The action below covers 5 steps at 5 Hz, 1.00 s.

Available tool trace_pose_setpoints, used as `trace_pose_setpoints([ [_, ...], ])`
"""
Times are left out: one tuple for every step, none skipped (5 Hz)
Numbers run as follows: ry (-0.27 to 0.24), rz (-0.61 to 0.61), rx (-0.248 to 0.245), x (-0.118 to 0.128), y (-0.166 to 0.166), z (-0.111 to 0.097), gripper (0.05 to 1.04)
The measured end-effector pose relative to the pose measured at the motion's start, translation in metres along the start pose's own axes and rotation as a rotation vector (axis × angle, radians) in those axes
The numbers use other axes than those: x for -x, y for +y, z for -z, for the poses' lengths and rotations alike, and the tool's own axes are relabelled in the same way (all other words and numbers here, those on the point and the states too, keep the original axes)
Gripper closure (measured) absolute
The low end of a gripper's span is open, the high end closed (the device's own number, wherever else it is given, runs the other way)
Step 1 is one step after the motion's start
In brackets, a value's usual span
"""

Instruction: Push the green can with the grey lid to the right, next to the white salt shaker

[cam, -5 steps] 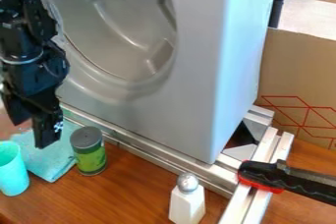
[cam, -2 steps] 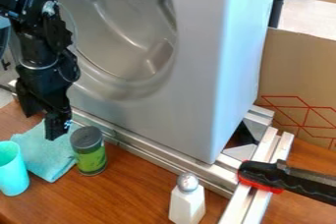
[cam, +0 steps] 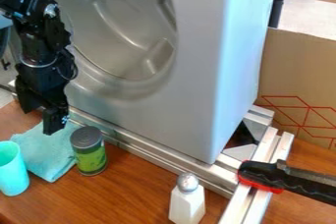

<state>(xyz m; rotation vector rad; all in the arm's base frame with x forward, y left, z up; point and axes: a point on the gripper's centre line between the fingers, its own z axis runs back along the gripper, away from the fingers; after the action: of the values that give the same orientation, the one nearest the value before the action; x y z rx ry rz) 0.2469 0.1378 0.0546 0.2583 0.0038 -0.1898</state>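
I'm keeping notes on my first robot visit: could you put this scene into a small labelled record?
Gripper: open, hanging by the cloth's far edge
Cloth: teal, on wood
Cup: turquoise, upright
Container: green, grey lid
Shaker: white, silvery top
Clamp: black and red, at the metal rails

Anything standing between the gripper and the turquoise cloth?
Nothing visible stands between the gripper and the cloth, near whose far edge it hangs. The green canister stands beside the cloth at the image's right, the cup at its left.
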Motion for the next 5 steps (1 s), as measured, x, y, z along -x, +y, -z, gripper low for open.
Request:
trace_pose_setpoints([
  [-0.002,0.004,0.002,-0.006,0.005,0.005,0.082],
  [-0.001,-0.014,0.028,-0.009,0.007,0.013,0.083],
  [0.013,-0.03,0.048,-0.009,0.002,0.024,0.083],
  [-0.001,-0.031,0.093,-0.014,-0.005,0.032,0.083],
  [-0.069,-0.019,0.182,-0.025,-0.019,0.033,0.083],
])
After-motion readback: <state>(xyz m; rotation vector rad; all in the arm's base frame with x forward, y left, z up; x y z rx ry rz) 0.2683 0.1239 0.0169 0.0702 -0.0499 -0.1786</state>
